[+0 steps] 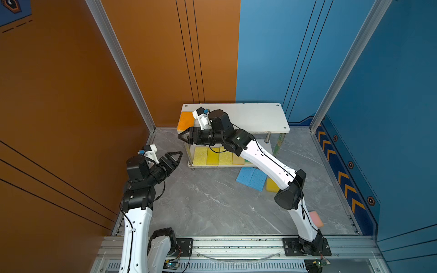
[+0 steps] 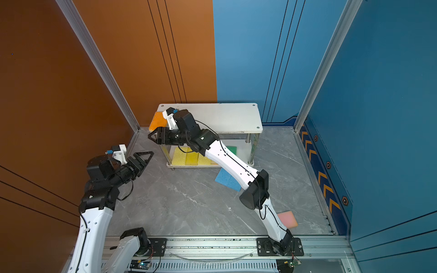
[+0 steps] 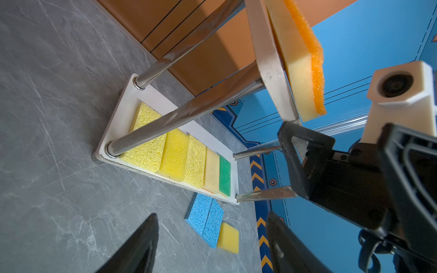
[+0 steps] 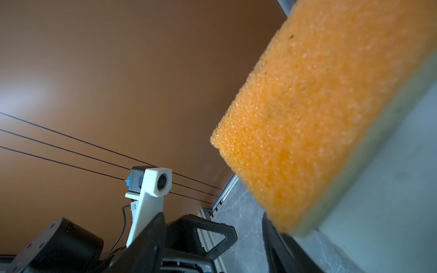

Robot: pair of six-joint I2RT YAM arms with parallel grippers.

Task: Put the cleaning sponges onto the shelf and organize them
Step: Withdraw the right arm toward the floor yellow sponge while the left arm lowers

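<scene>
The white shelf (image 1: 257, 115) (image 2: 227, 115) stands against the back wall. An orange sponge (image 1: 186, 120) (image 2: 157, 121) (image 3: 305, 66) (image 4: 307, 118) lies on its top board at the left end, overhanging the edge. The lower board (image 3: 118, 123) carries three yellow sponges (image 1: 212, 156) (image 3: 175, 151), a beige one (image 3: 211, 170) and a green-faced one (image 3: 224, 176) in a row. My right gripper (image 1: 180, 137) (image 2: 150, 136) (image 4: 212, 214) is open and empty, just under the orange sponge at the shelf's left front corner. My left gripper (image 1: 179, 154) (image 2: 151, 154) (image 3: 211, 215) is open and empty, left of the shelf.
On the grey floor in front of the shelf lie two light blue sponges (image 1: 251, 178) (image 3: 205, 218) side by side, with a yellow sponge (image 1: 272, 185) (image 3: 228, 237) next to them. A pink sponge (image 1: 316, 218) (image 2: 287, 218) lies near the right arm's base.
</scene>
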